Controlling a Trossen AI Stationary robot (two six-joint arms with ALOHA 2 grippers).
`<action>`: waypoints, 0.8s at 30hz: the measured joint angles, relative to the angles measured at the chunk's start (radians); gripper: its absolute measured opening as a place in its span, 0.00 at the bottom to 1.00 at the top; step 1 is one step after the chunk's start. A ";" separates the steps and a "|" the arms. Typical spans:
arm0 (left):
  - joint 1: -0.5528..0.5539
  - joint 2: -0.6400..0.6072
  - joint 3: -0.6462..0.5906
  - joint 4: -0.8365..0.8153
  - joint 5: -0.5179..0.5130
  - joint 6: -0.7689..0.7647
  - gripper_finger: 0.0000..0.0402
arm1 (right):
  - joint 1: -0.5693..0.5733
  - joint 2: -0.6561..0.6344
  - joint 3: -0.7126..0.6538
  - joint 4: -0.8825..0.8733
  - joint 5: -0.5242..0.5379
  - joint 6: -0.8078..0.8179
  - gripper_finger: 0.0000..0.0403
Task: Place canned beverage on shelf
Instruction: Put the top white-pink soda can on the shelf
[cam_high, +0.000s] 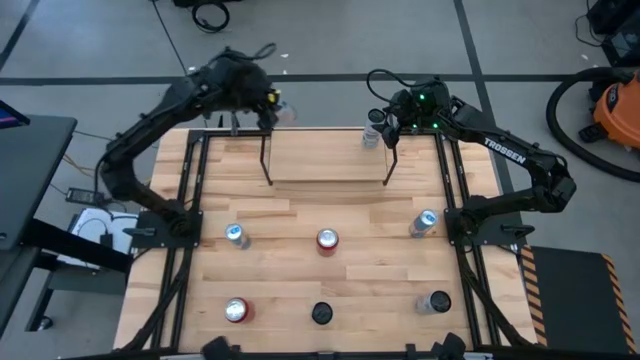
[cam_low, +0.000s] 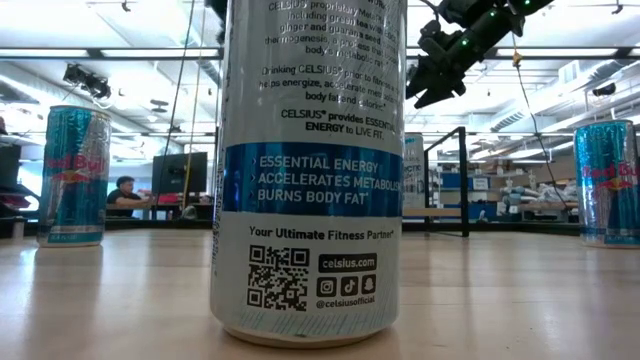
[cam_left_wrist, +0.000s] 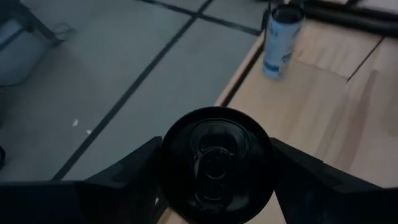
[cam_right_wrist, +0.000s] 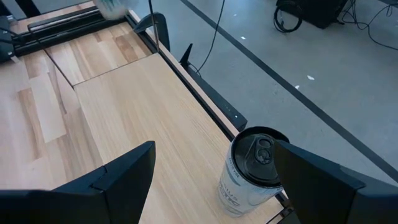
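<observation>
Fingers (cam_left_wrist: 134, 163) of the left gripper (cam_left_wrist: 214, 171) press both sides of a black-topped can (cam_left_wrist: 216, 163), clamped shut on it, at about eleven o'clock over the shelf's (cam_high: 325, 160) far left corner. Right gripper (cam_right_wrist: 214, 180) fingers stand wide apart, holding nothing; a white can (cam_right_wrist: 249, 171) stands on the shelf between them, nearer one finger, at about one o'clock.

Off my right I see an orange vacuum (cam_high: 612, 105) on the floor, a hazard-striped panel (cam_high: 568, 300), coiled cable (cam_high: 210, 14) beyond the table, and, off my left, a person (cam_low: 125, 192) seated far back.
</observation>
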 joint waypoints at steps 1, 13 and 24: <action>-0.007 0.021 0.000 0.007 -0.002 0.000 0.64 | 0.000 0.000 0.000 0.000 0.000 0.000 0.83; -0.035 0.199 -0.001 0.050 0.082 0.020 0.64 | 0.018 0.000 0.000 0.019 -0.022 0.002 0.83; -0.038 0.330 -0.001 0.048 0.081 0.041 0.64 | 0.079 0.025 0.000 0.082 -0.048 0.010 0.83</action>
